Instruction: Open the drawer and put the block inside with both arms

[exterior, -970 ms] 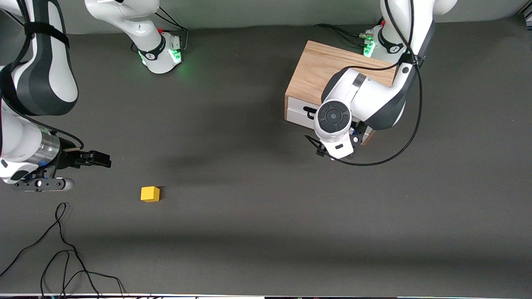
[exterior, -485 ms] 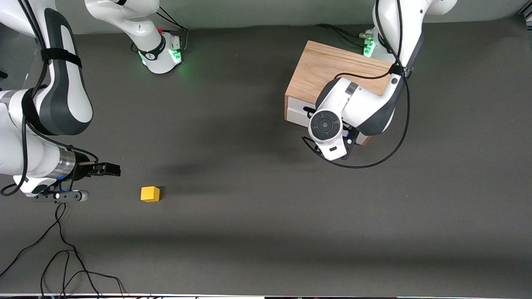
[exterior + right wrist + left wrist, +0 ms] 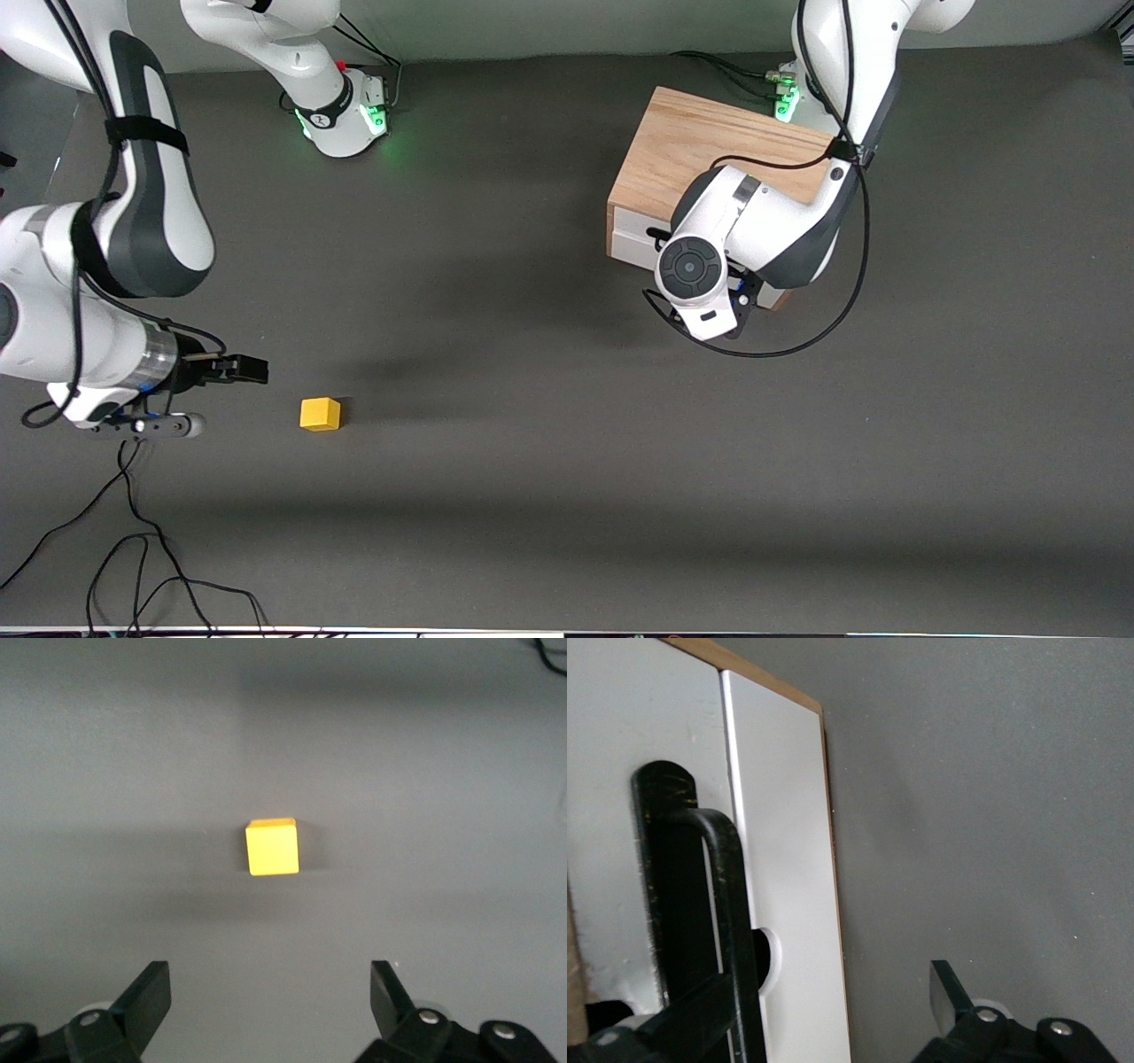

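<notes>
Pointing down high over the table, our right gripper (image 3: 266, 1001) has its fingers spread wide, the yellow block (image 3: 320, 414) lying just ahead of them. Our left gripper (image 3: 824, 1010) stands wide open astride the black wire handle (image 3: 722, 904) of the shut drawer (image 3: 633, 241) in the oak box (image 3: 700, 151).

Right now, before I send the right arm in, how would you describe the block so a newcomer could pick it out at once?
Start at the dark grey table and go to the right arm's end, away from the wooden box. There the right gripper, fingers open, is close to a small cube lying alone on the mat. That block is bright yellow, the only coloured thing on that stretch of table.
</notes>
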